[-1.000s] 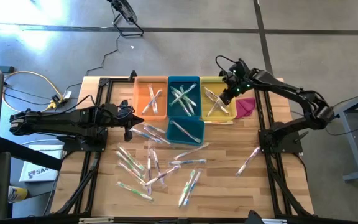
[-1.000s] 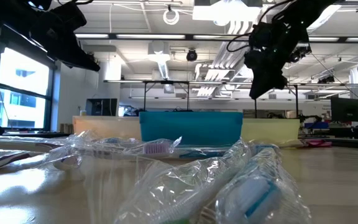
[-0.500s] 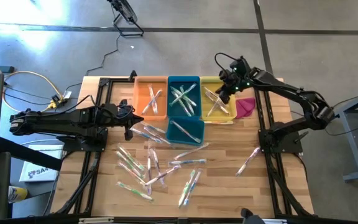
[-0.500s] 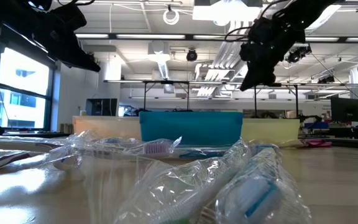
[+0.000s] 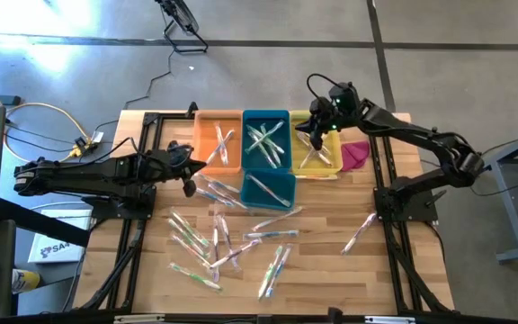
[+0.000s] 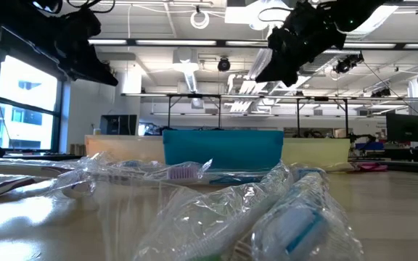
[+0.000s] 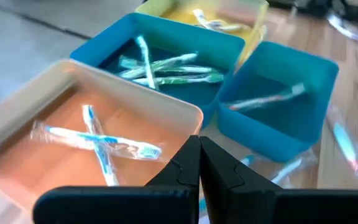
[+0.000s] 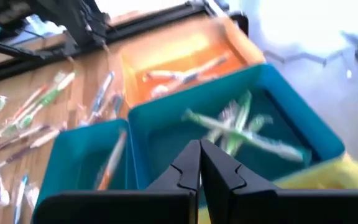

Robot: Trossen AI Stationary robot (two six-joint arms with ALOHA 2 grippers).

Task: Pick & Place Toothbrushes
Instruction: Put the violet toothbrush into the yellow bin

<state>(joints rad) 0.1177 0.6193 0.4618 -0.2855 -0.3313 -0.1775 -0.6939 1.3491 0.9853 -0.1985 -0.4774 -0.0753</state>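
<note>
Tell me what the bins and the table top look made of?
The orange bin, both blue bins and the yellow bin look like smooth matte plastic: even colour, thin rounded walls. The table top looks like wood: pale planks with visible seams.

Clear-wrapped toothbrushes (image 5: 227, 243) lie scattered on the wood, others inside the bins.

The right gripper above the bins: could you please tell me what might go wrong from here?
The right gripper is shut and holds nothing over the yellow bin; it must open before another pick. Loose toothbrushes overlap in slippery wrappers, so two may lift together. The left gripper, shut beside the orange bin, could bump it.
</note>
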